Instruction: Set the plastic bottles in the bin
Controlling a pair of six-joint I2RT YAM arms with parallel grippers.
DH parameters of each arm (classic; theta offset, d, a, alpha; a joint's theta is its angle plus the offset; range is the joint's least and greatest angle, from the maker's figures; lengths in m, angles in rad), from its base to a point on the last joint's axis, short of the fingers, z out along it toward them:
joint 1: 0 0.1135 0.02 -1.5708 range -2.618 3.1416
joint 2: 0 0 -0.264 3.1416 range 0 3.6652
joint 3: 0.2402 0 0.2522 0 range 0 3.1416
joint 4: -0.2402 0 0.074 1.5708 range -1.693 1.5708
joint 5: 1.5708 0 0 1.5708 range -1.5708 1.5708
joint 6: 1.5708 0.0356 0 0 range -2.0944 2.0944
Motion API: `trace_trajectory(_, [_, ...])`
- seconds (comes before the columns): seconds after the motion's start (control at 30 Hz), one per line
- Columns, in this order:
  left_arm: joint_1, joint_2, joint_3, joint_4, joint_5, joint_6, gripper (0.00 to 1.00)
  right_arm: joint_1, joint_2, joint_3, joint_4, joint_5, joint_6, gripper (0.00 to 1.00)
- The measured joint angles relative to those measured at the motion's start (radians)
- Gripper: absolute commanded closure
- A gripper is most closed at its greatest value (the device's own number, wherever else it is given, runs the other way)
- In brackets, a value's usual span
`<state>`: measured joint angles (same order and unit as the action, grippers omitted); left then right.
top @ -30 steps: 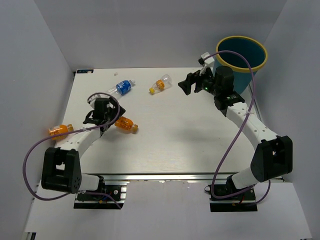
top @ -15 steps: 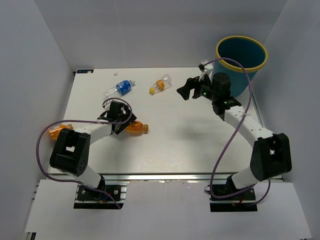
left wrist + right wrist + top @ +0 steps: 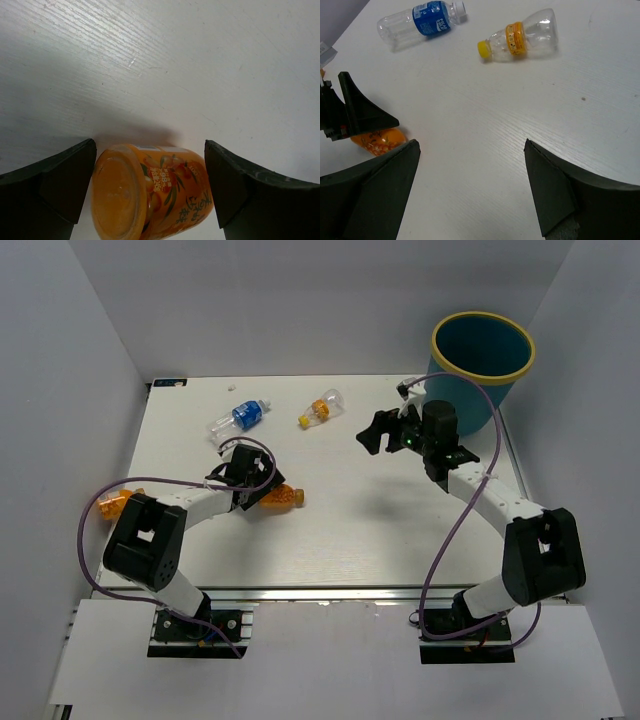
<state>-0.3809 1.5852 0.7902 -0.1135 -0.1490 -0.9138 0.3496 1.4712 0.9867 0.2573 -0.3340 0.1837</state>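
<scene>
**Left jaws astride an orange bottle, not yet closed**

Note the orange bottle lying on its side on the bench, left of centre and somewhat nearer the front edge than the back, flat base turned toward the left wrist. Note too the left gripper straddling it. Jaws spread wide, one finger on each side of the body, no clear contact on either side, so nothing grasped yet.

Expect a light thing with smooth, rounded walls, apt to roll along the bench or slip out of a skewed pinch. Judging by the solid orange colour, probably full, so fairly stiff and with a little weight. Take hold across the widest part of the body, on the label, fingers square to the long axis. Keep off the tapering neck and the rounded base edge. Close firmly but without crushing.

Toward the back right part of the bench, find the right gripper, hanging above the surface with jaws likewise wide apart and empty. At the back right corner, find the bin, well apart from the orange bottle. Cannot tell whether on the bench or beside it.

Count three more to go. Find the blue-label bottle and the yellow-cap bottle on their sides near the back edge, left of the middle and about mid-edge. Find a second orange bottle at the left edge. Treat the two clear ones as likely empty: very light, easily dented, quick to skid.
</scene>
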Motion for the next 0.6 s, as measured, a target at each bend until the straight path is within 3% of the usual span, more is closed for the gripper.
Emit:
trace_trajectory(0.4, [-0.010,-0.004,-0.002,-0.014,0.003,-0.038,0.03,0.013,-0.057,-0.034,-0.007,0.072,0.015,0.11])
trace_trajectory(0.6, [-0.017,-0.012,-0.019,-0.002,0.017,-0.068,0.21,0.013,-0.057,-0.039,-0.018,0.104,0.019,0.11])
